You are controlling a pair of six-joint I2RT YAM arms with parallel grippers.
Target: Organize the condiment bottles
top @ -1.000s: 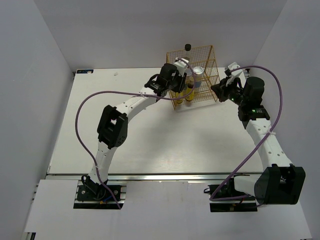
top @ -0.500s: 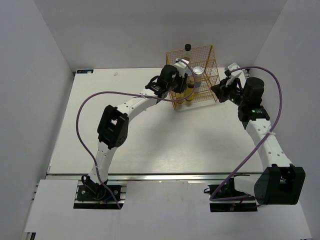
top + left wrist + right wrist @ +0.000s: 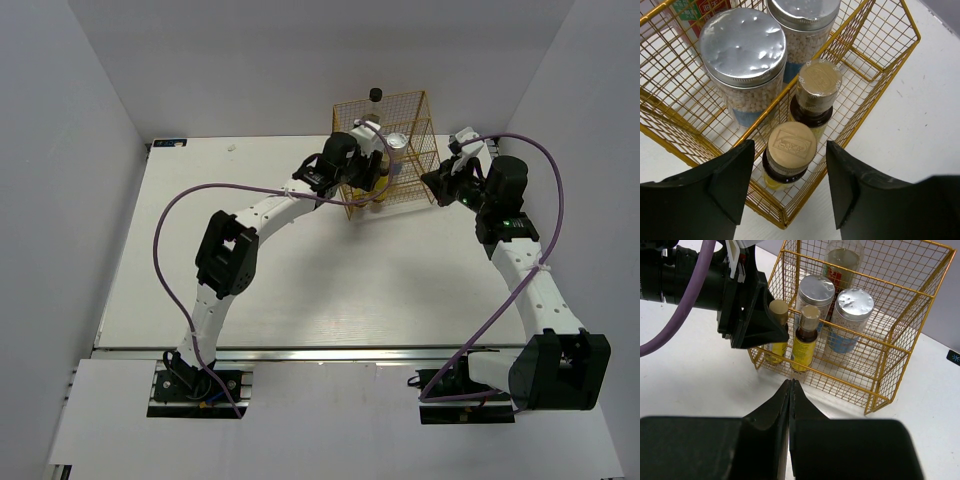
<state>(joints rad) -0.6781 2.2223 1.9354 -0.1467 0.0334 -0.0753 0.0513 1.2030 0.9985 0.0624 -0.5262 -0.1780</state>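
A gold wire rack point(image 3: 880, 65) holds the condiment bottles. Two silver-lidded jars point(image 3: 742, 45) point(image 3: 802, 10) stand in its back part. Two small yellow bottles with tan caps stand in the front row, one nearer point(image 3: 791, 145) and one behind it point(image 3: 818, 82). My left gripper point(image 3: 790, 150) is open, its fingers on either side of the nearer yellow bottle with a gap on each side. A taller clear bottle point(image 3: 842, 257) stands at the rack's rear. My right gripper point(image 3: 790, 381) is shut on nothing, hovering over the table in front of the rack point(image 3: 900, 340).
The rack point(image 3: 415, 110) stands at the table's far edge near the back wall. My left gripper point(image 3: 365, 170) reaches into it from the left, and the right gripper point(image 3: 435, 180) is just to its right. Purple cables loop over both arms.
The left jaws have opened off the nearer yellow bottle, which stays standing in the rack. The right arm has not moved.
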